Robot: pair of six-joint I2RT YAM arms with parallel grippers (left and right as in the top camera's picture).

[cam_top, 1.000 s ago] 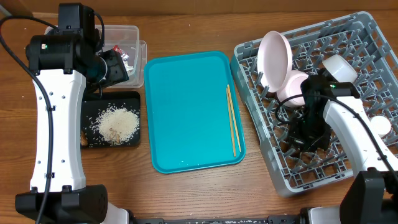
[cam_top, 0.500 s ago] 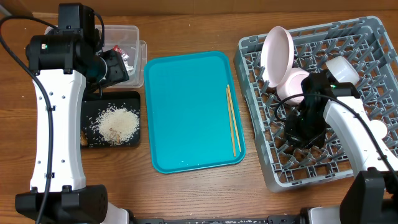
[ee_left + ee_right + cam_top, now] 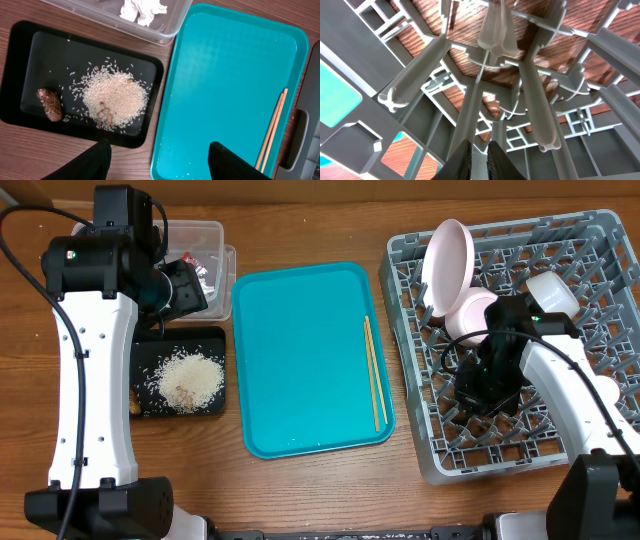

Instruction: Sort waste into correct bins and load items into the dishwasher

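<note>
Grey plastic lattice fills the right wrist view. The dish rack (image 3: 404, 330) sits on the right side of the wooden desk (image 3: 300, 490). The right end effector (image 3: 478, 147) is down among the pegs, and its fingers (image 3: 462, 161) are drawn almost together, pinching a thin part of the rack.

In the back left part of the rack, a pale pink round plate (image 3: 447, 262) stands on edge between pegs. A pale bowl (image 3: 468, 315) leans just beside it, and a small white cup (image 3: 548, 288) lies further right, close to the right arm.

The teal serving tray (image 3: 300, 350) lies in the middle of the desk. Two wooden chopsticks (image 3: 373, 375) lie side by side along its right rim, the only things on it apart from a few rice grains.

To its left, the shallow black tray (image 3: 205, 340) holds a heap of loose white rice (image 3: 190, 378), with a small brown food lump (image 3: 50, 104) at its outer end. Behind it is the clear plastic tub (image 3: 222, 250), where a crumpled white napkin (image 3: 142, 9) lies.

The left end effector (image 3: 159, 147) hangs above the line where the black tray meets the teal tray. Its fingers are spread wide with nothing between them.
</note>
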